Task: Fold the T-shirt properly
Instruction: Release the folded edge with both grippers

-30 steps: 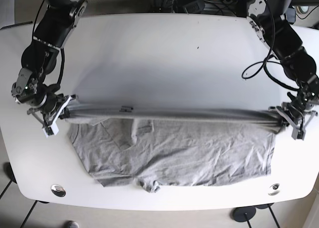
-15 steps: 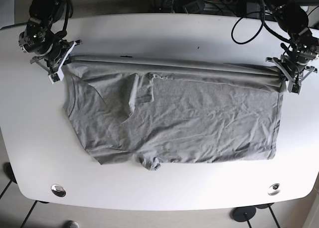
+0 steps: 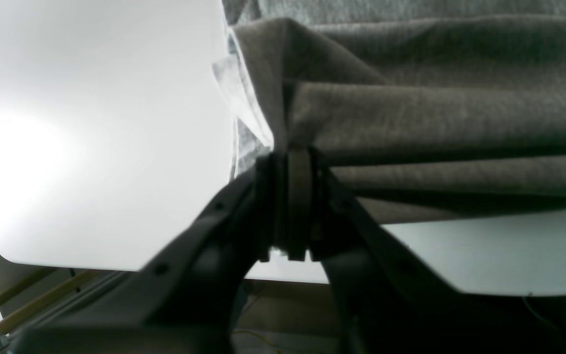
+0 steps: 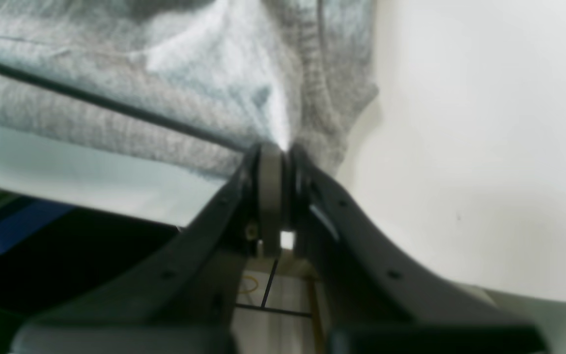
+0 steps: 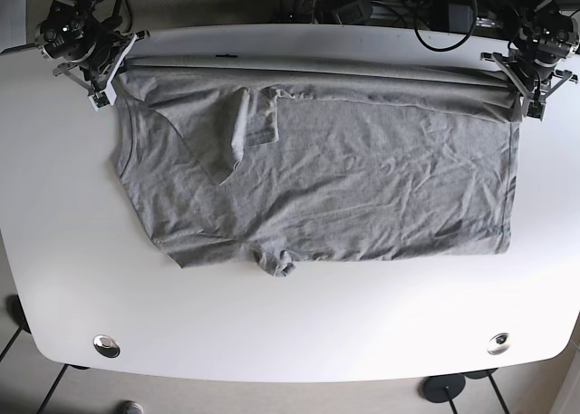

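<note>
A grey T-shirt [image 5: 344, 174] lies spread on the white table [image 5: 299, 323], its far edge stretched taut between both grippers near the table's back edge. My left gripper [image 5: 528, 95] is shut on the shirt's far right corner; in the left wrist view the jaws [image 3: 290, 157] pinch bunched grey cloth [image 3: 435, 113]. My right gripper [image 5: 101, 86] is shut on the far left corner; the right wrist view shows its jaws [image 4: 275, 150] closed on the fabric [image 4: 165, 83]. A sleeve [image 5: 249, 124] lies folded over the shirt's body.
Cables and equipment [image 5: 381, 2] lie behind the table's back edge. Two round metal fittings [image 5: 107, 345] [image 5: 497, 343] sit at the table's front corners. Bare table lies in front of the shirt.
Both grippers have pulled the shirt's held edge away from the table front to the back edge, dragging the shirt with it and spreading it flatter.
</note>
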Available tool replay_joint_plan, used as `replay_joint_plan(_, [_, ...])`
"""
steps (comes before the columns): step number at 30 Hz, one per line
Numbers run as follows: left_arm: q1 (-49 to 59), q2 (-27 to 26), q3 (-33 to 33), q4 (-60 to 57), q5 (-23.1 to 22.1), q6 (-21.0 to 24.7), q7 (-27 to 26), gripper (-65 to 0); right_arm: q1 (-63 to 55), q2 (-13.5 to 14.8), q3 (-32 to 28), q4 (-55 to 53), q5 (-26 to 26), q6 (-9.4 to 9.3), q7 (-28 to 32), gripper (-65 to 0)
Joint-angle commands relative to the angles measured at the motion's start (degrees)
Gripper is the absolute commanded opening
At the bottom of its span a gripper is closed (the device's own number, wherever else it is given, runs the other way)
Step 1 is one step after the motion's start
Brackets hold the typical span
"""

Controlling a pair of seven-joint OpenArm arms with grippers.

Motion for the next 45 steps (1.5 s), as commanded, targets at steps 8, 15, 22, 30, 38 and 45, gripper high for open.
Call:
replay_joint_plan(8, [-0.3, -1.6, -0.5, 2.0, 0.5, 0.6, 5.5, -25.6, -4.4, -0.1, 3.6, 5.7, 7.4, -0.32, 0.2, -1.6])
replay_joint_plan(15, [-2.1, -3.4, -2.2, 7.2, -7.7, 0.6, 10.4, -28.6, -3.0, 1.2, 10.1, 5.9, 21.3, -0.32, 0.2, 0.0])
replay_joint_plan(22, [-6.5, -5.6, -5.3, 9.5, -19.6, 0.6, 20.9, -30.6, 1.0, 1.0, 8.6, 5.8, 21.2, -0.32, -1.7, 0.0])
replay_joint_plan(30, [-6.3, -5.3, 8.9, 3.0, -7.9, 0.6, 12.3, -36.1, 1.2, 0.9, 3.1, 3.7, 21.2, -0.32, -1.7, -40.3])
replay_joint_plan(38, [-4.4, -5.0, 7.3, -8.8, -0.8, 0.6, 4.5, -54.0, 3.6, 2.0, 2.6, -10.6, 20.6, -0.32, -1.1, -55.5])
replay_joint_plan(45, [-1.8, -6.8, 6.0, -11.1, -0.9, 0.6, 4.5, -53.9, -0.1, 2.2, 0.0, -11.2, 11.9, -0.32, 2.4, -55.8])
